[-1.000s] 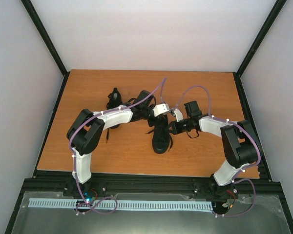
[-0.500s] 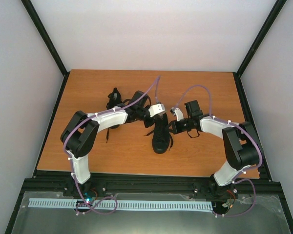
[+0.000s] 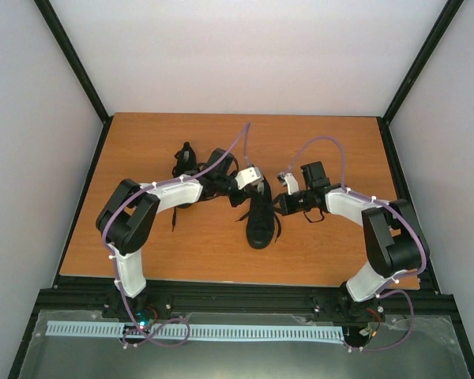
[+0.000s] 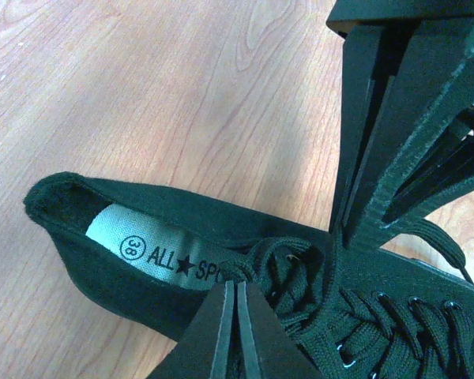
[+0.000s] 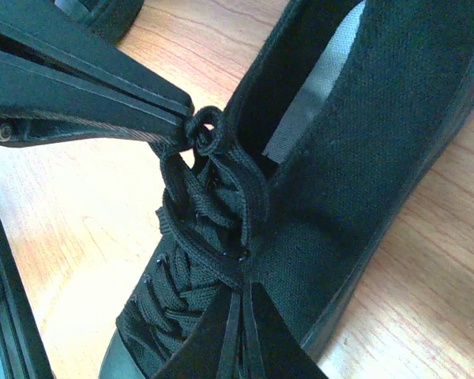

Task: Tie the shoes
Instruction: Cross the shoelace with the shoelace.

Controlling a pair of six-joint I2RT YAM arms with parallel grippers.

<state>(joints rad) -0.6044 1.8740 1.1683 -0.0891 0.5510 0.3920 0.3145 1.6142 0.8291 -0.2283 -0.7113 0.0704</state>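
One black sneaker (image 3: 260, 223) lies in the middle of the table, toe toward me. The second sneaker (image 3: 184, 163) lies at the back left, partly under my left arm. My left gripper (image 3: 255, 189) is shut on a small lace loop (image 5: 204, 136) at the top of the middle shoe's lacing. In the left wrist view its jaws (image 4: 235, 284) pinch the lace next to the grey insole label (image 4: 146, 251). My right gripper (image 3: 276, 204) is shut on a lace strand at the shoe's right side, seen in its wrist view (image 5: 242, 286).
The wooden table (image 3: 147, 258) has black frame rails along its edges and white walls around it. Loose lace ends trail off the middle shoe on both sides (image 3: 278, 229). My two grippers are close together over the shoe's opening.
My left gripper has drawn slightly left and back while holding the lace, and its elbow has swung left. The right gripper has shifted only a little. The shoe has stayed put.
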